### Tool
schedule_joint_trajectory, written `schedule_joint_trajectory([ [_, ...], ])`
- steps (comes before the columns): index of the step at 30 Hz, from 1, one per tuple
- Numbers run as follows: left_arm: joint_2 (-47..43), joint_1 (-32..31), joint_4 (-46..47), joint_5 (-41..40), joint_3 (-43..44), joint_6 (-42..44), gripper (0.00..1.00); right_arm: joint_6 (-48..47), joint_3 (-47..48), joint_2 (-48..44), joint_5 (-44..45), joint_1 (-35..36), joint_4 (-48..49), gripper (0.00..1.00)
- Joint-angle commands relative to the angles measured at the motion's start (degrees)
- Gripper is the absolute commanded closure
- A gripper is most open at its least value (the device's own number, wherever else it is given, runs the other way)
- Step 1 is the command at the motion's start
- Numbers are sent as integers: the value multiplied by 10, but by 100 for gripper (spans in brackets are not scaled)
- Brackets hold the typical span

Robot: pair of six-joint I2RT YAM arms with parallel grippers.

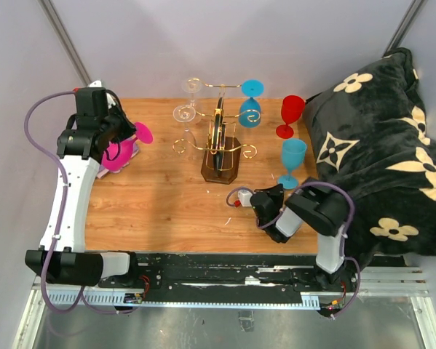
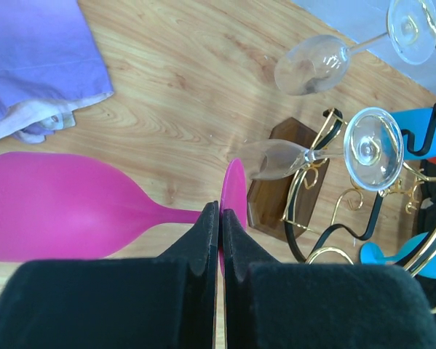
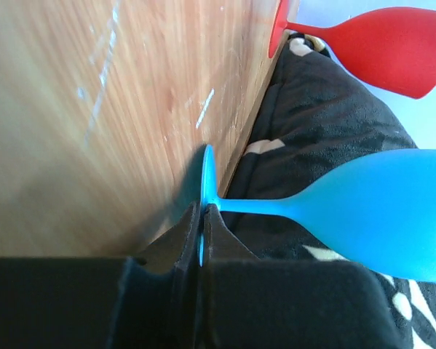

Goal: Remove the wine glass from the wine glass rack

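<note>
Top external view: pink glass off the rack, held by the far-left corner.

A wooden tabletop is bordered at its right edge by a black flowered blanket; the wine glass rack is stood upright near the middle of the far edge, with clear glasses and a blue glass hung on it; the pink wine glass is held tilted, well apart from the rack, its stem clamped by the left gripper; a light-blue glass and a red glass are stood upright near the right edge; the right gripper is narrowed to a slit at the light-blue glass's foot; whether anything is pinched cannot be told.
</note>
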Motion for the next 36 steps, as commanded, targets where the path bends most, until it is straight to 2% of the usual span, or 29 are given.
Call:
schedule_joint_trajectory([
  [1, -8, 14, 18, 10, 20, 10, 99, -48, 26, 127, 41, -23, 253, 99],
  [4, -7, 25, 16, 11, 20, 16, 100, -62, 49, 187, 41, -39, 274, 99],
  [7, -3, 33, 20, 17, 17, 19, 99, -82, 81, 203, 41, -64, 280, 99],
  [12, 6, 37, 31, 27, 9, 21, 99, -47, 108, 159, -49, -107, 168, 99],
  [22, 12, 51, 34, 29, 14, 35, 99, -49, 161, 165, -95, -159, 84, 99],
  [23, 12, 52, 35, 29, 15, 36, 99, -47, 163, 164, -96, -161, 72, 97],
  [25, 15, 55, 35, 33, 16, 38, 99, -44, 161, 160, -99, -165, 58, 81],
  [28, 17, 56, 35, 36, 14, 38, 99, -41, 154, 151, -104, -171, 38, 70],
  [31, 16, 57, 38, 37, 8, 38, 100, -30, 145, 135, -117, -175, 11, 63],
  [34, 14, 58, 41, 39, 3, 37, 99, -24, 140, 125, -123, -176, -3, 49],
  [36, 14, 59, 42, 37, 2, 37, 99, -23, 133, 117, -125, -175, -8, 45],
])
